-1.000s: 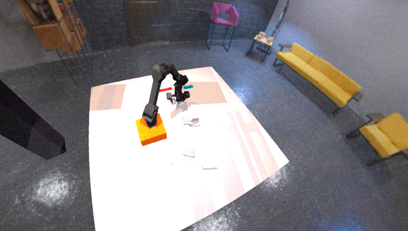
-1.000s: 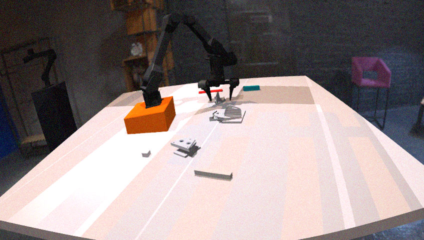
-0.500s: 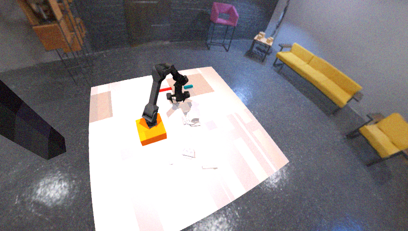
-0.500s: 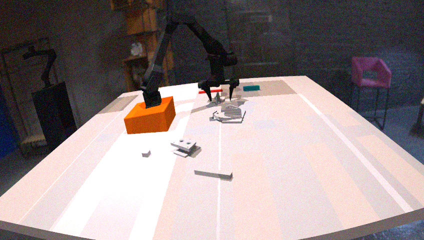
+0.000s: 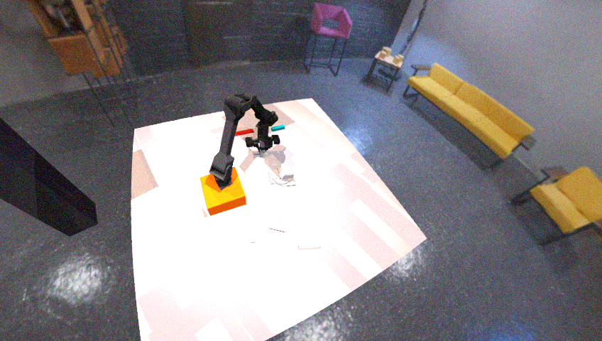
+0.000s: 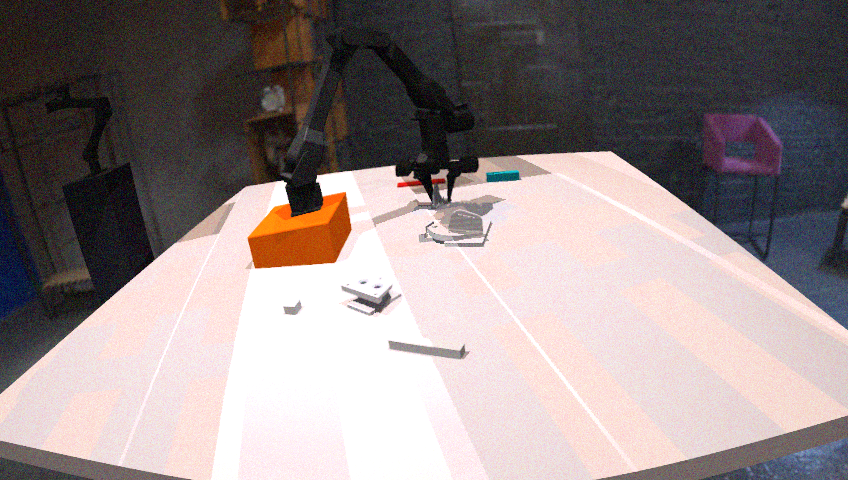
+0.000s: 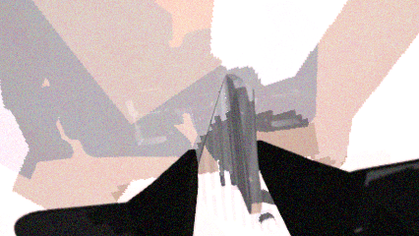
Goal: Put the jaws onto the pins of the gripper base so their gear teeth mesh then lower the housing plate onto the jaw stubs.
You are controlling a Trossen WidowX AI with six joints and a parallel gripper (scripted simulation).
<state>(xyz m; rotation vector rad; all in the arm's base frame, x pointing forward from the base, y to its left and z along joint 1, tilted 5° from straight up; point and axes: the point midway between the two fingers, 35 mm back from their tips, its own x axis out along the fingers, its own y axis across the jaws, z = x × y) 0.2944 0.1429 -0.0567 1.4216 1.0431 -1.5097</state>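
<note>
My gripper (image 7: pixel 224 151) (image 6: pixel 438 198) (image 5: pixel 262 149) is low over the table at the far side, fingers pointing down. It is shut on a thin grey jaw piece (image 7: pixel 239 129) (image 6: pixel 437 194) that stands on edge between the two black fingers. Just in front of it a flat grey part (image 6: pixel 462 224) (image 5: pixel 278 159) lies on the table with pale pieces around it. A white block with dark spots on top (image 6: pixel 368 289) lies nearer the front, in the middle of the table. I cannot tell which of these is the base and which the housing plate.
The arm stands on an orange box (image 6: pixel 300 230) (image 5: pixel 223 195). A red bar (image 6: pixel 420 183) (image 5: pixel 243 132) and a teal block (image 6: pixel 502 175) (image 5: pixel 277 127) lie behind the gripper. A small grey piece (image 6: pixel 292 306) and a long grey bar (image 6: pixel 426 349) lie towards the front.
</note>
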